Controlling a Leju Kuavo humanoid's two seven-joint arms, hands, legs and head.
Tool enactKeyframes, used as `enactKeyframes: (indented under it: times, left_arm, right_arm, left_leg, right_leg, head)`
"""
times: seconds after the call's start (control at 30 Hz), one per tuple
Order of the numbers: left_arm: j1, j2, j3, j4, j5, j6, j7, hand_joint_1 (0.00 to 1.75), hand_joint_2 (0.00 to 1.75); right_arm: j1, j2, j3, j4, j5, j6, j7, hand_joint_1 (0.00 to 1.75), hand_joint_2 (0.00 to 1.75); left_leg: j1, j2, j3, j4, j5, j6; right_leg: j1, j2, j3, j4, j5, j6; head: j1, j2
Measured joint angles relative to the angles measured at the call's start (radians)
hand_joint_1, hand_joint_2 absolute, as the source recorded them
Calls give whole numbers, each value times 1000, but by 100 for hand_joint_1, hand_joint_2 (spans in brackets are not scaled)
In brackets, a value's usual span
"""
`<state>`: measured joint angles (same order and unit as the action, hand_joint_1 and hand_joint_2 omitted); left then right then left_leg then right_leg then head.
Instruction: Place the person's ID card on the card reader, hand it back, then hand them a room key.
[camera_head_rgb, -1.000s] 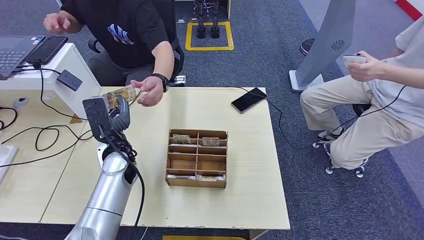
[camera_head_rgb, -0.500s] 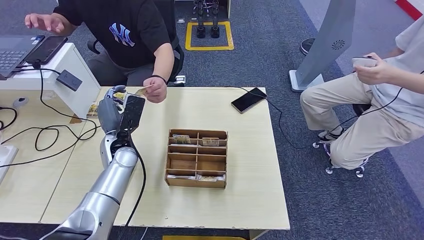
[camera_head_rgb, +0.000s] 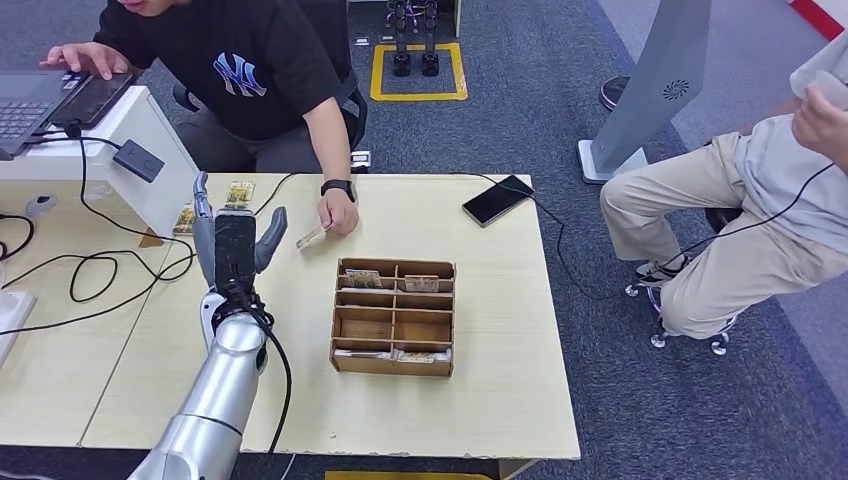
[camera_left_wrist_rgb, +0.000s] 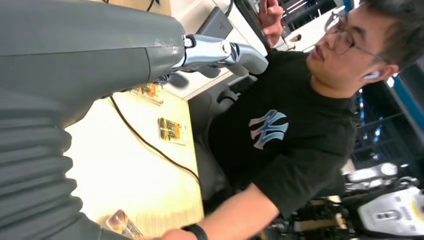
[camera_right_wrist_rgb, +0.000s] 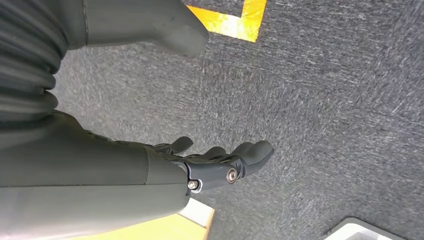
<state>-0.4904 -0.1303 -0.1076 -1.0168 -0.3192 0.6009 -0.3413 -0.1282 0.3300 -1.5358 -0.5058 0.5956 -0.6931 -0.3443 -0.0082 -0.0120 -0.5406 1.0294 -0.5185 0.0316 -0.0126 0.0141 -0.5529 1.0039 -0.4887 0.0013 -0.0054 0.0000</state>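
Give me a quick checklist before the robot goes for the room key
1. Left hand free: ok, fingers spread, holding nothing.
2. Card back with the person: ok, their hand holds it on the table.
3. Wooden organizer within view and unobstructed: ok.
4. Key cards in its compartments: ok, cards show in the far and near rows.
5. Which one is the room key: cannot tell.
6. Right hand free: ok, hangs over the carpet, holding nothing.

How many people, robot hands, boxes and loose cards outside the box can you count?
People: 2
Hands: 2, left and right
Box: 1
Cards: 3
Total: 8
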Motion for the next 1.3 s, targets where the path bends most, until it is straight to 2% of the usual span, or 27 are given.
enactKeyframes:
  times: [0.1, 0.2, 0.37, 0.47, 0.73, 0.97, 1.07, 1.2, 1.3]
  left_arm:
    - [25, -7, 0, -47, 27, -24, -12, 0, 175]
    - [74, -7, -14, -123, 114, -119, -49, 0, 175]
    - [192, 7, -84, -313, 299, -387, -127, 0, 175]
    - [252, 33, -142, -418, 274, -454, -184, 0, 175]
    - [333, 89, -277, -551, 41, -421, -273, 0, 175]
    - [350, 110, -363, -572, -69, -383, -285, 0, 175]
    - [341, 126, -405, -567, -208, -331, -249, 0, 175]
    - [304, 156, -477, -535, -433, -253, -150, 0, 175]
    - [276, 175, -521, -506, -518, -235, -104, 0, 175]
  right_arm:
    - [0, 0, 0, -6, -4, 0, 6, 0, 175]
    - [2, 0, 0, -15, -18, 0, 15, 0, 175]
    - [3, 1, 0, -21, -59, 0, -5, 0, 175]
    - [3, 2, 0, -21, -64, 0, -18, 0, 175]
    - [4, 3, 0, -17, -21, 0, -35, 0, 175]
    - [4, 3, 0, -12, 4, 0, -40, 0, 175]
    - [4, 3, 0, -11, 26, 0, -41, 0, 175]
    - [5, 3, 0, -9, 64, 0, -41, 0, 175]
    - [5, 3, 0, -6, 78, 0, -41, 0, 175]
  left_leg:
    - [0, 0, 0, 0, 0, 0]
    - [0, 1, 0, 0, 0, 0]
    - [0, 1, 0, 0, -1, 0]
    - [0, 0, -1, 0, -1, 0]
    - [0, 0, 0, 0, -1, 0]
    - [0, 0, 0, 0, -1, 0]
    - [0, 0, 0, 0, -1, 0]
    - [0, 0, 0, 0, -1, 0]
    - [0, 1, 0, 0, -1, 0]
  right_leg:
    - [0, 0, 0, 0, 0, 0]
    - [0, 0, 0, 0, 0, 0]
    - [0, 0, -1, 0, 0, 0]
    - [0, 0, -1, 0, -1, 0]
    - [0, 0, -1, 0, -1, 0]
    - [0, 0, -1, 0, 0, 0]
    - [0, 0, -1, 0, -1, 0]
    - [0, 0, -1, 0, 0, 0]
    - [0, 1, -1, 0, 0, 0]
  head:
    - [0, 0]
    - [0, 0]
    - [0, 0]
    - [0, 0]
    - [0, 0]
    - [0, 0]
    - [0, 0]
    - [0, 0]
    - [0, 0]
